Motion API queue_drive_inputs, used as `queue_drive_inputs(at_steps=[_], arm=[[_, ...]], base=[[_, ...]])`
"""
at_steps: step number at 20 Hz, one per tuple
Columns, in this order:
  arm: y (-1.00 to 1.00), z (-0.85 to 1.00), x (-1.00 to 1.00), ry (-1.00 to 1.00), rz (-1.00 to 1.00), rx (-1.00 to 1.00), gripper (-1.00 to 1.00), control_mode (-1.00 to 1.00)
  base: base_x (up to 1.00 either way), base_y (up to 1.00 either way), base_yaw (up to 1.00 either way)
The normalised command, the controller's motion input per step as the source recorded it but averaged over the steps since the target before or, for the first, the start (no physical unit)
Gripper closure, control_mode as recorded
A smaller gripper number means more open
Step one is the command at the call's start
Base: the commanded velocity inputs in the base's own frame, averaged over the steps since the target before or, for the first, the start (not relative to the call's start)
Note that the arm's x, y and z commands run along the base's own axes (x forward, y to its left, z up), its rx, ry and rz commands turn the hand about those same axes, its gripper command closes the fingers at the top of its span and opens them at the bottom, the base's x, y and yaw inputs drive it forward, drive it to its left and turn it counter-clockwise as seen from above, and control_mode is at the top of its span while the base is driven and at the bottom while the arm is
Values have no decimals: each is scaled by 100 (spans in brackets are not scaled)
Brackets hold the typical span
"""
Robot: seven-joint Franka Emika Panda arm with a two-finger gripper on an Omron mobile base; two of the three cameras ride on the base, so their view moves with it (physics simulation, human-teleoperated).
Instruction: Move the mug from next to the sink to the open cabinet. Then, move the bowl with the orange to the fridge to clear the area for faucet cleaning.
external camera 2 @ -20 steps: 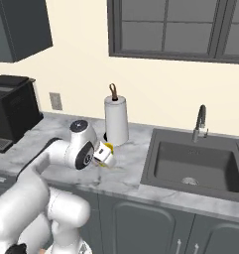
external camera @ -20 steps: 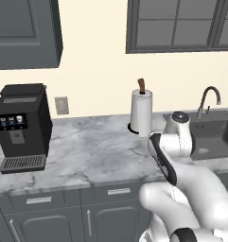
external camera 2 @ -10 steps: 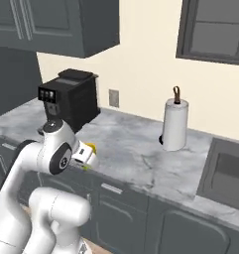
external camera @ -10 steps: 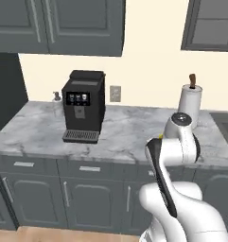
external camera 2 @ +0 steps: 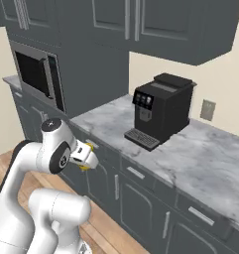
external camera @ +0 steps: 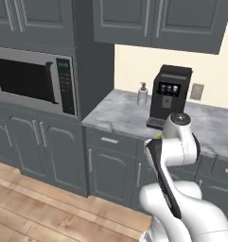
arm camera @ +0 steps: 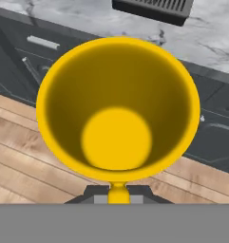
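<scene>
- Claw (external camera 2: 86,155): closed on the mug (arm camera: 118,107), held off the worktop above the wooden floor (external camera: 35,203), in front of the base cabinets (external camera 2: 141,198).
- Mug: yellow, open mouth facing the hand camera.
- Coffee machine (external camera 2: 160,110): black, on the marble worktop (external camera 2: 210,158) near its front edge.
- Soap dispenser (external camera: 142,93): beside the machine.
- Microwave (external camera: 32,80): built in, past the worktop's end.

The mug (arm camera: 118,109) looks smooth, satin yellow; counter (external camera 2: 200,163) polished veined marble; floor (external camera: 35,208) matt wood planks.
</scene>
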Motion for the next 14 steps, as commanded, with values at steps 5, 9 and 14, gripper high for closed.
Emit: queue_drive_inputs(at_steps=[5,9,14], arm=[[0,0,0,0,0,0,100,100],[0,0,0,0,0,0,100,100],[0,0,0,0,0,0,100,100]], base=[[77,100,1],[86,100,-1],[81,100,-1]])
